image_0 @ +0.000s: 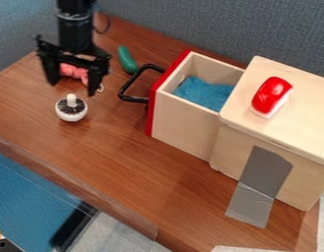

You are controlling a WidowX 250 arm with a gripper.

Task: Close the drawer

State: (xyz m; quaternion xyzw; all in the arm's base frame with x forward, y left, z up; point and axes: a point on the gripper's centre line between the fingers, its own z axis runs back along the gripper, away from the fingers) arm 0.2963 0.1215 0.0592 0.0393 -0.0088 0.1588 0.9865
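Drawer (pixel 184 129) juts open from the cabinet (pixel 299 118) as the gripper (pixel 73 88) hangs, fingers spread, well apart from the cabinet; an off-centre push on the black handle (pixel 134 99) could skew and jam it.

Lab, seemingly: robot arm (pixel 76 32), grey tape (pixel 251 203) stuck to table (pixel 147 182).

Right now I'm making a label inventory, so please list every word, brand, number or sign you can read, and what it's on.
No readable text on the drawer, cabinet or grey tape.
White round object: dark markings around its top, no letters or numbers I can make out.
Arm: faint pale marks, too small to read.
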